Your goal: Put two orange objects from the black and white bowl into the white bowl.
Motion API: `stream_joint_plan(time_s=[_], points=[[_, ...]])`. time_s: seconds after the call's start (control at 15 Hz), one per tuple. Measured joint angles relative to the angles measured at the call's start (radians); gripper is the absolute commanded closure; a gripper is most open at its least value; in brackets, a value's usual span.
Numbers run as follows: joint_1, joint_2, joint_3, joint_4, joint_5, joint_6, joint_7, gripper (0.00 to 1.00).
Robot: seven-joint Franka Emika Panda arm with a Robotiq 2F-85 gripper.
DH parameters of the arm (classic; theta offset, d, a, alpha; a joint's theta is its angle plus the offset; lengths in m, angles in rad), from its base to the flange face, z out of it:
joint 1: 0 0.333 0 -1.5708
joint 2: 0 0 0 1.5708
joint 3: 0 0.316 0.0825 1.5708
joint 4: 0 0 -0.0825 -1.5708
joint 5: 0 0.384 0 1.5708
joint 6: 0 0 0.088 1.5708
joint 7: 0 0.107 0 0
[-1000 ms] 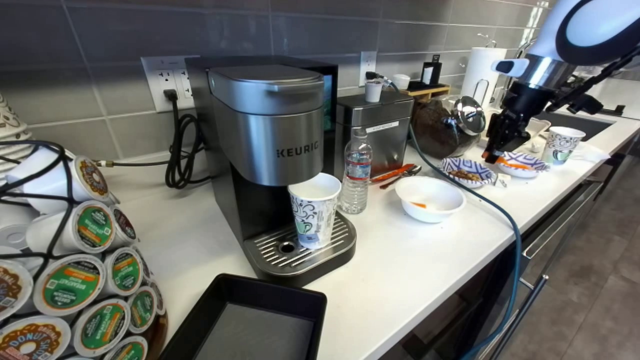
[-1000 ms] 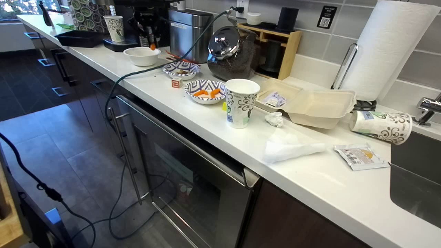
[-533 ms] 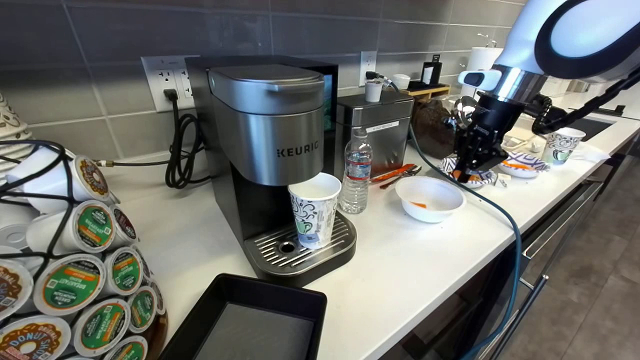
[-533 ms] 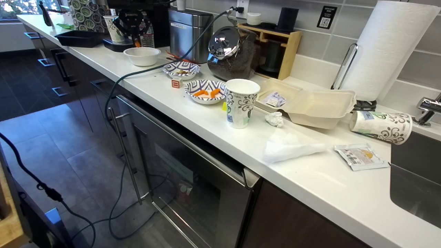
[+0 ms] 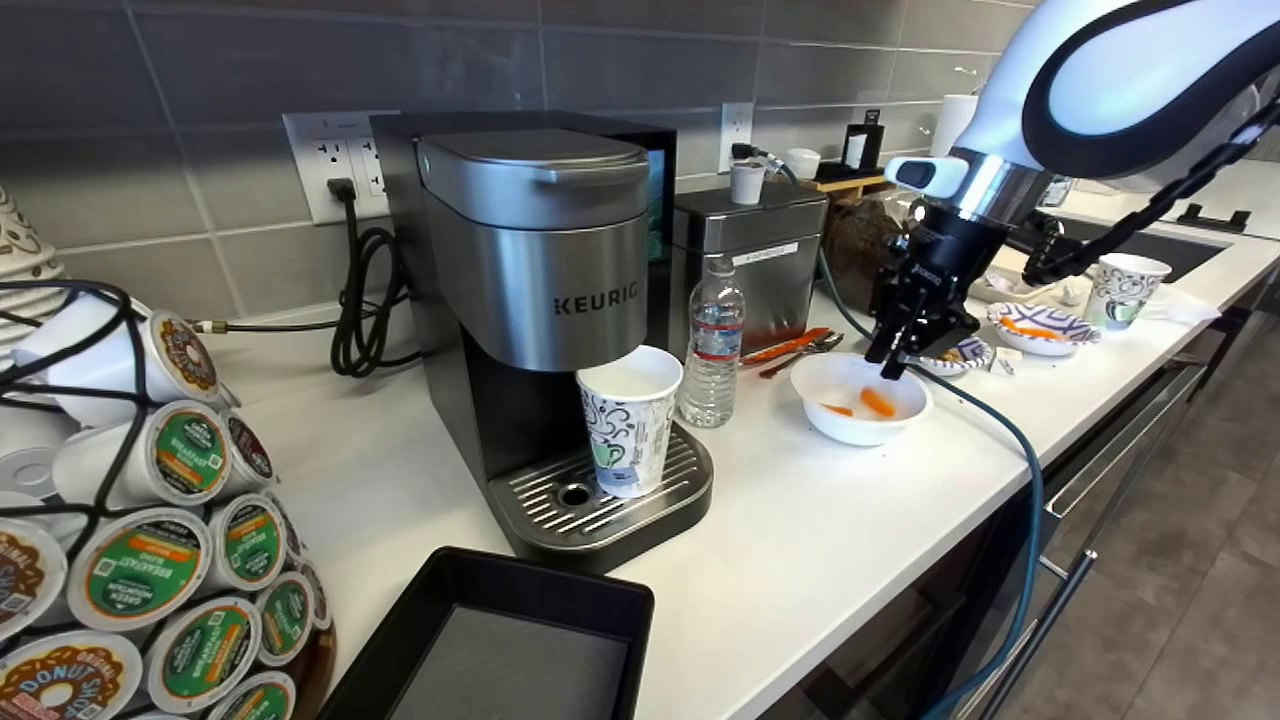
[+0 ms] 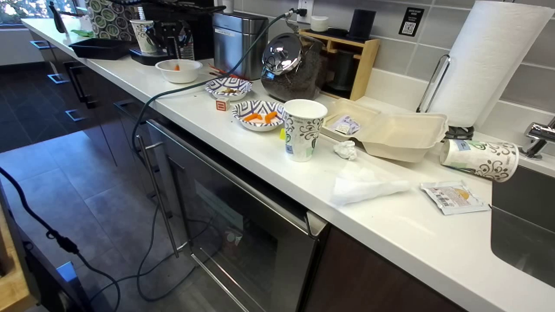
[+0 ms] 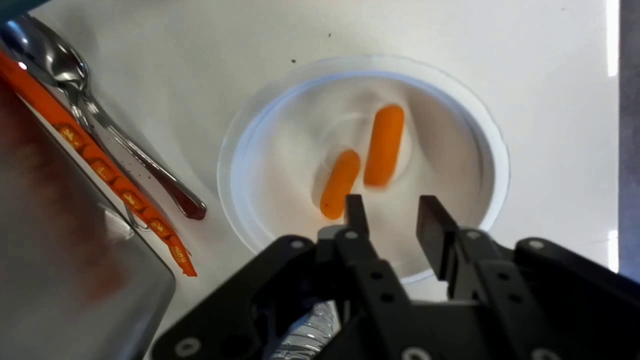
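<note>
The white bowl stands on the counter and also shows in the wrist view. An orange piece lies in it. A second orange piece, slightly blurred, is inside the bowl's outline; I cannot tell whether it rests on the bottom. My gripper is over the bowl, fingers apart, with nothing between them. In an exterior view it is just above the rim. The black and white bowl, dark-patterned, holds more orange pieces in an exterior view, away from my gripper.
Another patterned bowl with brown bits stands between the two. A cable crosses the counter close by the white bowl. A water bottle, spoons, an orange strip and a coffee maker are near.
My gripper has moved from near the patterned bowls to over the white bowl. It has opened and let go of an orange piece, which now shows in the white bowl.
</note>
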Motion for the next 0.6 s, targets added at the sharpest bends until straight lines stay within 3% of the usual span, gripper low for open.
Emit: stream_joint_plan(time_s=[0.27,0.47,0.6], points=[[-0.021,0.015,0.0,0.019,0.025,-0.002,-0.037,0.04],[-0.061,-0.025,-0.016,0.005,0.069,-0.03,-0.085,0.0],[-0.088,-0.071,-0.08,-0.02,0.011,-0.086,-0.088,0.0]])
